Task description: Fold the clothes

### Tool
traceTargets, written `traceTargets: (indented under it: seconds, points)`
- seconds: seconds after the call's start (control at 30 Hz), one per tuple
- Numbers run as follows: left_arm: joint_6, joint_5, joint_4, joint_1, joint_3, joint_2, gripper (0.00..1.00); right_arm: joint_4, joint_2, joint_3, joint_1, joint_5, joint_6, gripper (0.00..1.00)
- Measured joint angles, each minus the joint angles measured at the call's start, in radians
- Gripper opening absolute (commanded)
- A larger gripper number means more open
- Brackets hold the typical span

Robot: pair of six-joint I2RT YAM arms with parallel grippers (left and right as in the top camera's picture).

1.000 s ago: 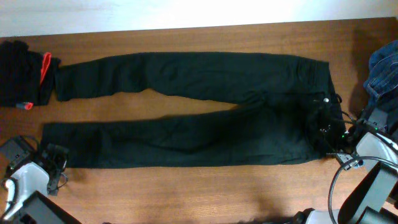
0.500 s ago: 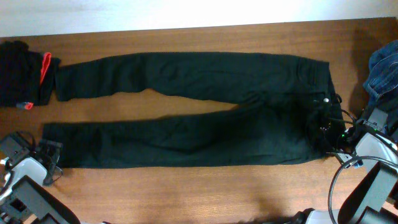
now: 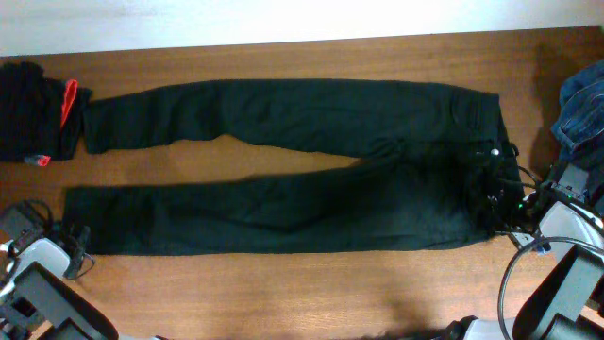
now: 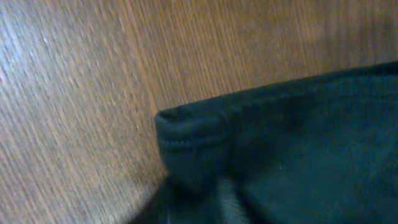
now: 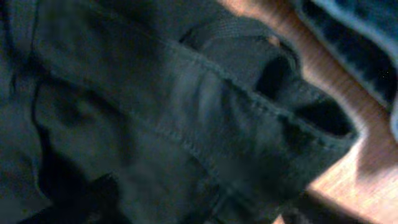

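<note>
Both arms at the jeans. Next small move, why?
Probably close both jaws fully before lifting: the left gripper sits at the near leg's hem, the right gripper at the waistband, the jeans lie flat, and neither grip shows as firm.

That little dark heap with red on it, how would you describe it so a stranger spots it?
Long black jeans lie spread across the wooden table. Just past the far leg's cuff, at the table's left edge, sits a bunched black garment. It alone carries a bright red strip, unlike the plain jeans and the blue denim far right.
</note>
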State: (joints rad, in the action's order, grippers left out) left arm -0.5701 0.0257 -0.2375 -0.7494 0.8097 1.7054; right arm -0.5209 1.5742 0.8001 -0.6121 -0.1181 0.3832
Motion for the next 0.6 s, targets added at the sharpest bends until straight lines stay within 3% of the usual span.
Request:
traceTargets:
  seconds: [0.17,0.6]
  points:
    - [0.001,-0.010,0.000,0.000,0.000,0.002,0.01,-0.002,0.000,0.000,0.000,0.005,-0.010,0.04]
    - [0.001,-0.129,-0.053,0.000,0.020,0.002,0.01,-0.087,-0.034,0.029,0.000,-0.005,-0.006,0.04]
